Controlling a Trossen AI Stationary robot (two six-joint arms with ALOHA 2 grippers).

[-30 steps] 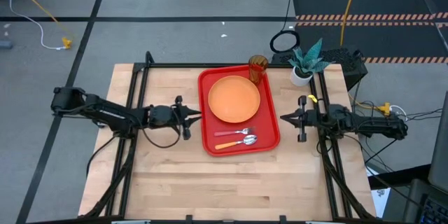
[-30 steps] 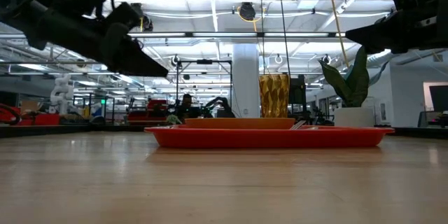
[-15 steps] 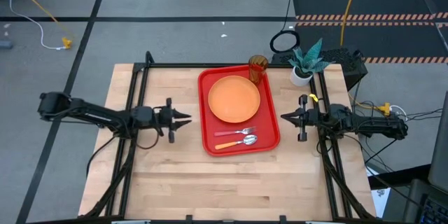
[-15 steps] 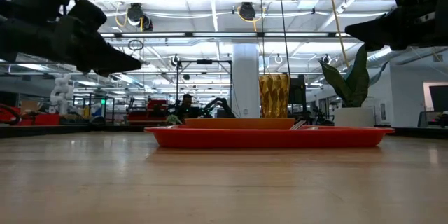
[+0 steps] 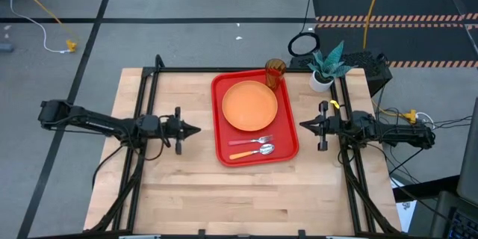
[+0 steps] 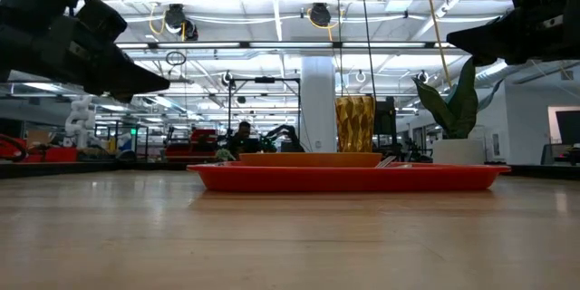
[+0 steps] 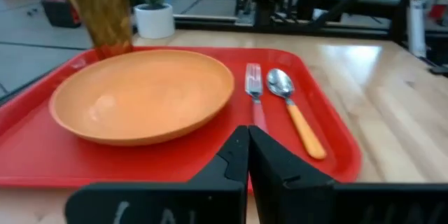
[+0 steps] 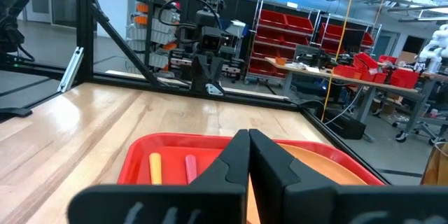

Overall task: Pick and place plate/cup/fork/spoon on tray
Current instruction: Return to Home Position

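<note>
Though see-thru, cup (image 5: 275, 72) amber-brown, cyl.

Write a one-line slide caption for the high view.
The plate, fork and spoon lie on the red tray, cup at its corner; shut left gripper and right gripper flank it.

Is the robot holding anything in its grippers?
No, nothing is held. The left gripper and the right gripper are both shut and empty, one on each side of the tray, where the fork and spoon lie.
</note>
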